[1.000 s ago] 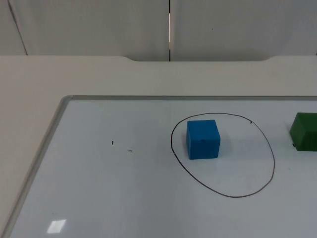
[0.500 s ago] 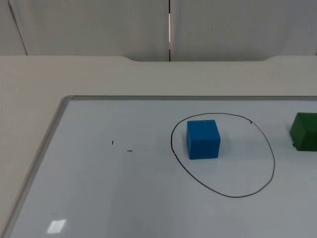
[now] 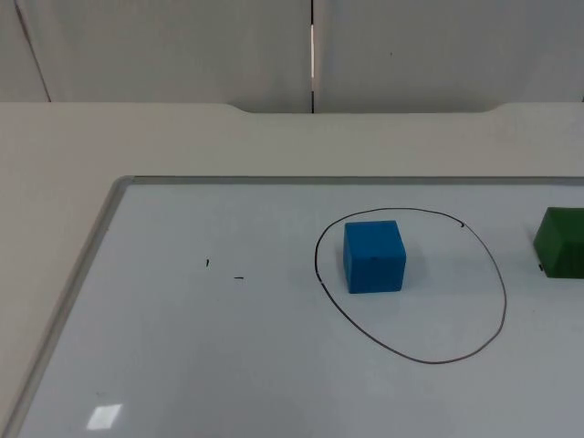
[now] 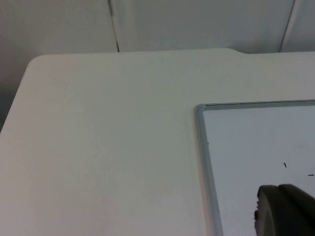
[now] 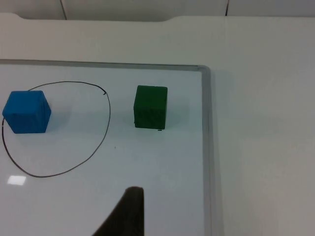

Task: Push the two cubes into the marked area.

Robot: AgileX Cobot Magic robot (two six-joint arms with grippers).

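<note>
The left gripper (image 4: 283,209) waits over the whiteboard's (image 3: 182,365) left edge, well left of the drawn ring (image 3: 411,285); I cannot tell how its jaws stand. 1 of 2 cubes is done: the blue cube (image 3: 374,256) sits inside the ring, near its left arc. The green cube (image 3: 559,243) stands outside, just right of the ring, and needs pushing leftward. The right gripper (image 5: 129,214) hovers nearer than the green cube, jaws unreadable.

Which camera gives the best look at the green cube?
The right wrist view: the green cube sits whole there, outside the drawn circle. The top view catches it cut off at the picture's edge.
</note>
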